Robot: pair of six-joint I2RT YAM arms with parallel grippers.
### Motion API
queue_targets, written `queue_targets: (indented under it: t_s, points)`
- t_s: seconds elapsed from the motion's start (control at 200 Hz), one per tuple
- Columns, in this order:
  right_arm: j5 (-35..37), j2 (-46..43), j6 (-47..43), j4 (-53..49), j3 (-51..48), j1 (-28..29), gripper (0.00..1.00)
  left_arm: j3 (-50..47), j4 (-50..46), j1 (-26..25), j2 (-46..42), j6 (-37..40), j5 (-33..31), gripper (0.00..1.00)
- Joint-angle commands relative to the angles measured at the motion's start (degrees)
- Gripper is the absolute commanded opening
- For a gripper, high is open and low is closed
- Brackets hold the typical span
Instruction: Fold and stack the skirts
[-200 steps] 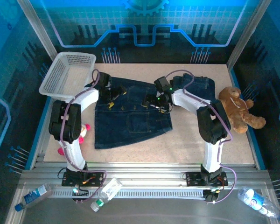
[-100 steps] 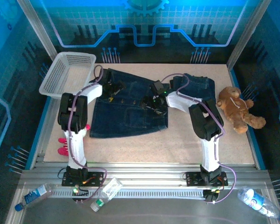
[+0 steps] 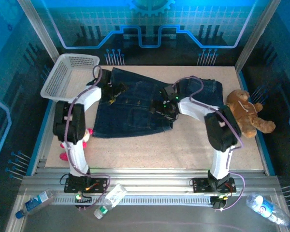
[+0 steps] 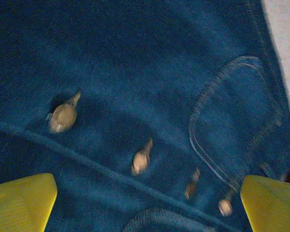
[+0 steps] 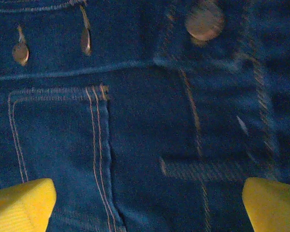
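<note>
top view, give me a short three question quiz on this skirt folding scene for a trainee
1. True or false: the left gripper and the right gripper both stand open over the denim skirt.
2. What lies at the right side of the table? A) teddy bear B) cup C) shoe
3. Fill in: the white basket stands at the table's far ___ corner.
Key: 1 true; 2 A; 3 left.
</note>
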Motion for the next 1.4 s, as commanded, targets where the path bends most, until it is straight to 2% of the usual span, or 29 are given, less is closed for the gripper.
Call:
queue_targets:
  t_s: [0.0, 0.115, 0.26, 0.305, 0.47, 0.64, 0.845, 0.98, 1.105, 1.35, 1.395]
  points:
    - [-0.09, -8.45, 1.81, -4.44, -8.10, -1.74, 1.00, -8.36, -2.65, 1.08, -10.82, -2.29, -1.79, 0.99]
    - [-7.69, -11.71, 5.13, -2.29, -14.27, -4.02, 0.97, -18.57, -2.11, 1.64, -18.22, -6.41, -1.05, 0.99]
    - [-11.15, -11.34, 7.74, 2.08, -16.15, -4.21, 0.94, -28.53, -2.12, 1.90, -25.34, -11.17, -2.68, 0.99]
    - [-12.04, -10.46, 8.52, 3.88, -16.21, -4.21, 0.86, -30.83, -2.35, 2.36, -27.19, -12.24, -3.13, 0.99]
    - [-10.19, -8.16, 11.64, 7.27, -17.26, -4.03, 0.69, -37.35, -3.24, 5.89, -32.30, -14.67, -2.37, 0.99]
    - [-9.08, -7.02, 14.44, 9.37, -18.85, -3.99, 0.69, -38.13, -6.68, 7.07, -35.98, -13.72, -3.51, 0.99]
    - [-6.54, -9.89, 17.09, 8.79, -21.50, -3.42, 0.79, -39.65, -8.42, 8.23, -38.36, -14.15, -3.69, 0.99]
    - [-7.16, -9.37, 17.76, 11.11, -23.16, -3.42, 0.75, -40.68, -8.27, 8.75, -38.99, -14.22, -3.67, 0.99]
    - [-8.99, -7.74, 19.18, 16.25, -23.55, -3.12, 0.52, -41.43, -8.37, 8.96, -38.69, -14.05, -3.68, 0.99]
    - [-5.11, -11.08, 18.90, 16.89, -26.58, -2.53, 0.00, -43.58, -10.90, 9.64, -38.88, -14.71, -7.76, 0.95]
    - [-5.18, -11.00, 18.88, 16.89, -26.80, -2.54, 0.00, -44.11, -10.17, 9.64, -38.79, -15.02, -7.56, 0.91]
